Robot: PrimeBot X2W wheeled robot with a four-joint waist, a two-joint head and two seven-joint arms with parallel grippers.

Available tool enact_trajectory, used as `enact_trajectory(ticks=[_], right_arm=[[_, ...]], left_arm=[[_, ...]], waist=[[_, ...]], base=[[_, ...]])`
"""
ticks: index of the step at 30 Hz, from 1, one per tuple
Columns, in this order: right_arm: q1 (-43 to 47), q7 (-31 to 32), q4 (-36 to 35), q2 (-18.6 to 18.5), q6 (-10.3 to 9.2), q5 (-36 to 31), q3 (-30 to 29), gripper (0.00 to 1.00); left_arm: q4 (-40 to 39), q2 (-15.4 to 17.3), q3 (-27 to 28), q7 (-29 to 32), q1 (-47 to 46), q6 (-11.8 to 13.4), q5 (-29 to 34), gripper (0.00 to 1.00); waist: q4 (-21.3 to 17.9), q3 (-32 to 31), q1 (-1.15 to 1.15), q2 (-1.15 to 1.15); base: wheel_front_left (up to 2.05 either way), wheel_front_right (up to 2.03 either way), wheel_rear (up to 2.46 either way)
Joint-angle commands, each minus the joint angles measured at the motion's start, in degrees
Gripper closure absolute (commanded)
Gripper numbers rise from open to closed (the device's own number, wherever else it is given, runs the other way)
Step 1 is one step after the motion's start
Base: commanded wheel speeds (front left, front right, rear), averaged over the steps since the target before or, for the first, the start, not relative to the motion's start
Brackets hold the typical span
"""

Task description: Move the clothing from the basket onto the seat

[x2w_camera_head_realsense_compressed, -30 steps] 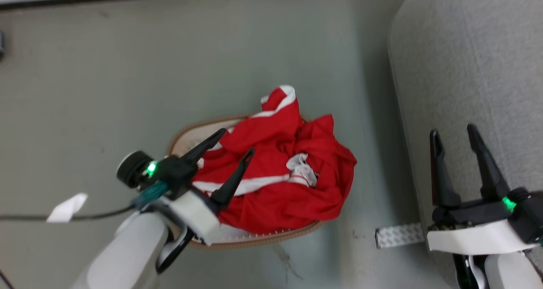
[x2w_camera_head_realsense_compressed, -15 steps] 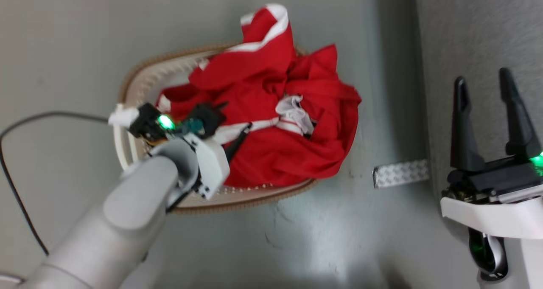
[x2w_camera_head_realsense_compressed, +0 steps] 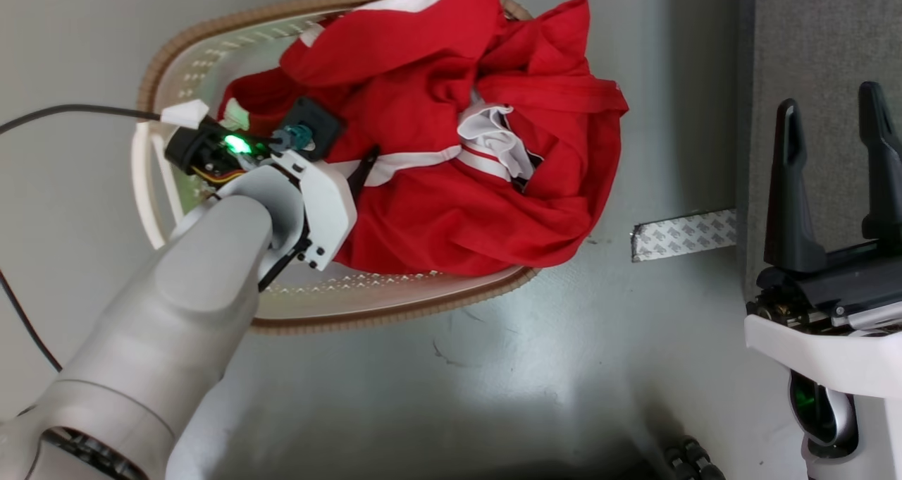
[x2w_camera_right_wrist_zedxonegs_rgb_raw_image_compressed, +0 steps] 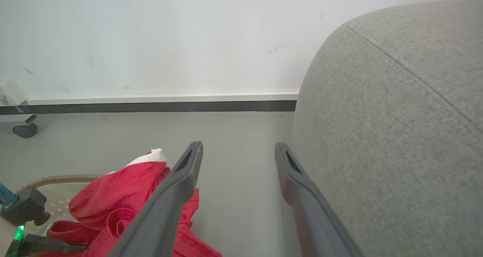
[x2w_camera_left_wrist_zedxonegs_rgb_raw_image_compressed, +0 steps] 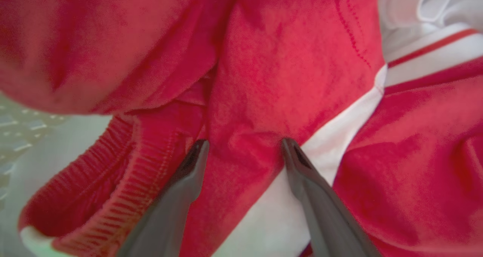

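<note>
left gripper (x2w_camera_left_wrist_zedxonegs_rgb_raw_image_compressed: 245, 148): spread, dug into clothing (x2w_camera_left_wrist_zedxonegs_rgb_raw_image_compressed: 294, 60) mid-frame
right gripper (x2w_camera_head_realsense_compressed: 831, 99): spread, empty
risk: shallow pinch could let it slip

Red clothing (x2w_camera_head_realsense_compressed: 458, 212) with white stripes, seemingly cream basket (x2w_camera_head_realsense_compressed: 380, 297) brown-rimmed, seat (x2w_camera_right_wrist_zedxonegs_rgb_raw_image_compressed: 396, 117) grey.

We count one piece of clothing (x2w_camera_head_realsense_compressed: 458, 205), one basket (x2w_camera_head_realsense_compressed: 380, 318) and one seat (x2w_camera_right_wrist_zedxonegs_rgb_raw_image_compressed: 396, 117). We count a left hand (x2w_camera_left_wrist_zedxonegs_rgb_raw_image_compressed: 244, 143) and a right hand (x2w_camera_head_realsense_compressed: 830, 99), two in all. We also see one tape strip (x2w_camera_head_realsense_compressed: 683, 235) and one black cable (x2w_camera_head_realsense_compressed: 70, 111).
</note>
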Motion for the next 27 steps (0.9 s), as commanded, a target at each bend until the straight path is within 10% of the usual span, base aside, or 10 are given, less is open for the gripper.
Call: enact_trajectory(ticks=[1,2,3,4,18,27], right_arm=[[-0.28,0.02,-0.49,-0.13,-0.12,-0.24,-0.2,0.0],[-0.06,0.02,-0.59,-0.12,-0.12,-0.22,-0.22,0.0],[0.19,0.02,-0.69,-0.12,-0.12,-0.2,-0.27,0.0],[0.45,0.02,-0.72,-0.13,-0.12,-0.21,-0.38,0.0],[2.12,0.03,2.94,-0.13,-0.12,-0.05,-1.38,0.0],[7.39,0.02,7.65,-0.15,-0.12,0.91,-2.01,0.0]], left_arm=[[1.23,-0.07,-0.28,-0.56,-0.93,0.09,-0.26,0.0],[1.98,-0.29,-0.54,-0.8,-1.06,0.09,-0.24,0.0],[2.65,-0.51,-0.84,-1.07,-1.12,0.09,-0.44,0.62],[3.22,-0.86,-1.11,-1.32,-1.09,0.09,-0.81,1.0],[-0.39,-4.74,-5.66,-5.11,6.18,0.08,-15.23,1.0],[-8.56,-0.81,-8.38,-6.49,13.71,0.09,-25.08,1.0]], waist=[[-0.48,0.29,-0.01,0.0],[-0.62,0.29,-0.01,0.0],[-0.71,0.24,-0.01,0.0],[-0.73,0.11,-0.01,0.0],[2.23,-11.16,-0.01,0.0],[5.8,-27.84,-0.01,0.0]], base=[[0.0,0.0,0.0],[0.0,0.0,0.0],[0.0,0.0,0.0],[0.0,0.0,0.0],[0.0,0.0,0.0],[0.0,0.0,0.0]])
